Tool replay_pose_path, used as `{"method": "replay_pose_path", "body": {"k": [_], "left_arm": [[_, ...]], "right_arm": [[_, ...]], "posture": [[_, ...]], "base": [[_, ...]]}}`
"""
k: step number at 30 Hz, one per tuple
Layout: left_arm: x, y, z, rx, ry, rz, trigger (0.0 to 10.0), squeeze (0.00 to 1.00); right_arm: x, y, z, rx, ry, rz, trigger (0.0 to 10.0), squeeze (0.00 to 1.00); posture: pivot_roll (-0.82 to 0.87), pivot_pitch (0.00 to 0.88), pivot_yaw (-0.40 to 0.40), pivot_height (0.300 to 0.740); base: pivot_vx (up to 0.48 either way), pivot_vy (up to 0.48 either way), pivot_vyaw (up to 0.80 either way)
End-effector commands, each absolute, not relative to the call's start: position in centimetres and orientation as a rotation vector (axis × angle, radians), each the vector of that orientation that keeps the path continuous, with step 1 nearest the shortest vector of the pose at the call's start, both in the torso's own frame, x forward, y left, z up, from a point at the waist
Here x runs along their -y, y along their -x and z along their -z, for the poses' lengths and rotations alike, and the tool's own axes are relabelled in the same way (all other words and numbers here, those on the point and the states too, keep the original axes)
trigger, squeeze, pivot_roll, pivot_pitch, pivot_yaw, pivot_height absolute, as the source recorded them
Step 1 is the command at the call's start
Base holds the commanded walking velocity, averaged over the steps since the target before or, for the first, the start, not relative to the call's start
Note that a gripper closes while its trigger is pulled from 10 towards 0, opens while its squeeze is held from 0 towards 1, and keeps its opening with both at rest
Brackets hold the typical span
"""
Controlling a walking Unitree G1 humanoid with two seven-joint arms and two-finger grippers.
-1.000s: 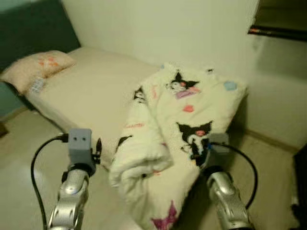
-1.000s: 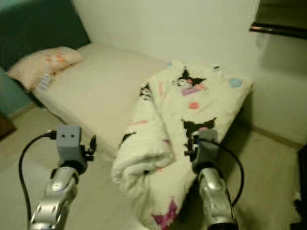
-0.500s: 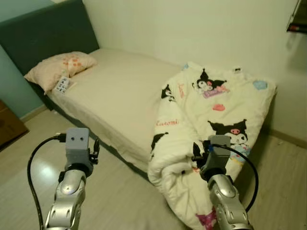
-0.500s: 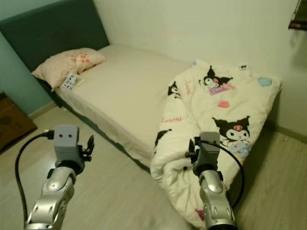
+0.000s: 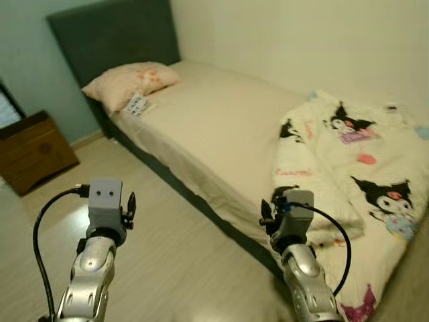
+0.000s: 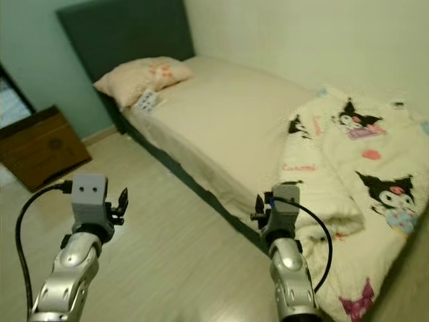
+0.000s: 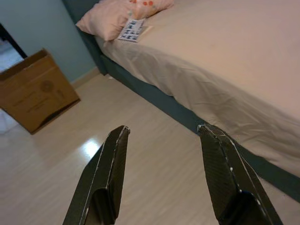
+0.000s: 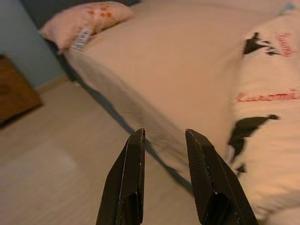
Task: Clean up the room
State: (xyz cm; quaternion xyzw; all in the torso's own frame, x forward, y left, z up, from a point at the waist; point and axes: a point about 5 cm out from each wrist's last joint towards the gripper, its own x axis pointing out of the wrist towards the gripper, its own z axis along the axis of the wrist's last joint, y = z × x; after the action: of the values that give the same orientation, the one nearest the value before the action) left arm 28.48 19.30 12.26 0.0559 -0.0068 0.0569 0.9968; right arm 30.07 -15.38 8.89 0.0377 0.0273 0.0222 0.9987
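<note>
Pale wood floor [image 5: 181, 268], dark headboard [image 5: 114, 33], cardboard box [image 5: 33, 151] beside bed

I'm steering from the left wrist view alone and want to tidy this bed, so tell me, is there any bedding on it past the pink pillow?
Observer: Yes, a white cartoon-print quilt lies bunched at the foot of the bed, spilling over its edge.
Operator: Is the other gripper on it?
Observer: No, the right gripper hangs open and empty beside the quilt.
Operator: Anything behind the pillow?
Observer: A dark padded headboard stands against the wall.
</note>
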Motion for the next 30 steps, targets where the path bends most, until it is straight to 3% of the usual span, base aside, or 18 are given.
{"method": "replay_pose_path", "body": {"k": [1, 20, 26, 30], "left_arm": [[-19.0, -28.5, -12.1, -0.003, -0.118, -0.096, 10.0, 0.00], [-18.5, -29.0, -11.4, -0.052, -0.103, -0.065, 10.0, 0.00], [-18.2, -28.9, -11.1, -0.056, -0.126, -0.056, 10.0, 0.00], [-18.1, -28.9, -10.9, -0.059, -0.100, -0.068, 10.0, 0.00]], "right_arm": [[15.9, -29.9, -8.5, -0.058, -0.087, -0.021, 10.0, 0.00], [16.3, -29.9, -8.8, -0.048, -0.077, -0.006, 10.0, 0.00], [16.4, -29.8, -8.8, -0.046, -0.068, -0.005, 10.0, 0.00], [16.6, -29.6, -8.8, -0.048, -0.066, -0.002, 10.0, 0.00]], "posture": [[-0.02, 0.083, 0.120, 0.740], [-0.05, 0.083, 0.127, 0.740], [-0.06, 0.086, 0.130, 0.740], [-0.07, 0.091, 0.126, 0.740]], "base": [[0.000, 0.000, 0.00], [0.000, 0.000, 0.00], [0.000, -0.480, 0.00], [0.000, 0.000, 0.00]]}}
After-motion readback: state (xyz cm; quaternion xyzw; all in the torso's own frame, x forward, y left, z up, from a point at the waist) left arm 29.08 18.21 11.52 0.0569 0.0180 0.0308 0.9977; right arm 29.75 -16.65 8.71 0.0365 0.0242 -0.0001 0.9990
